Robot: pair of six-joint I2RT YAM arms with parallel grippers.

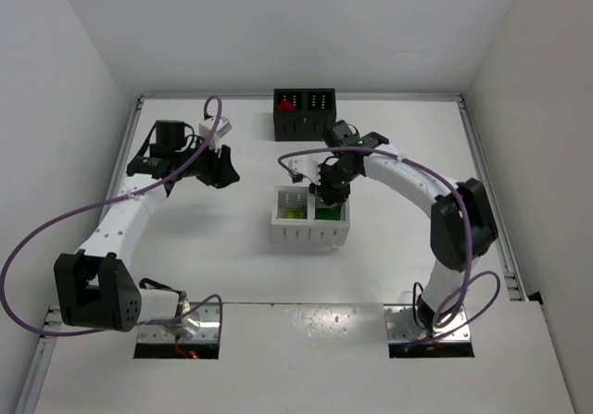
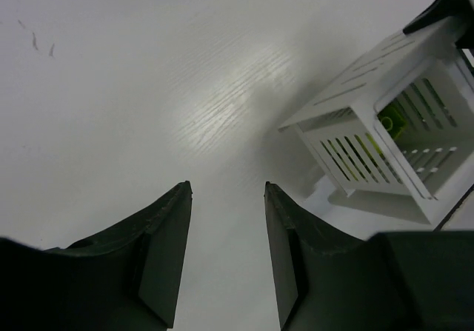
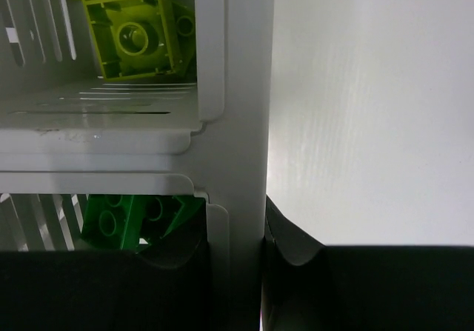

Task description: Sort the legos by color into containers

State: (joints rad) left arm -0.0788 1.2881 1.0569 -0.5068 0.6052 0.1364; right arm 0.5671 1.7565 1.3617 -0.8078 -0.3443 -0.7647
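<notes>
Right wrist view: a lime green lego point(image 3: 133, 31) lies in one compartment of the white container point(image 3: 248, 124) and a dark green lego point(image 3: 126, 220) in the other, the two colours kept apart by the inner divider. The right claw point(image 3: 235, 235) is pressed nearly together on the container's thin outer wall, one finger inside the dark green compartment and the other outside over bare bench.

The likely trouble comes from that grip. The box is pinched by one wall only, off to one side, so a further lift or a pull would probably tilt it more. The bricks could then slide, cross the divider, or spill out. The slotted wall is smooth and may also slip from the fingers. If the arm draws away without spreading the fingers first, the box would be carried along with it.

From above, the white container point(image 1: 310, 233) is held up off the bench, near the middle, and the right claw point(image 1: 329, 192) sits on its far rim, over the right-hand compartment.

The left claw point(image 1: 220, 169) hangs well apart toward the bench's left edge, spread and holding nothing, with the box off to its side.

The black container point(image 1: 304, 127) stands at the far edge, a red lego point(image 1: 285, 106) in its left compartment.
</notes>
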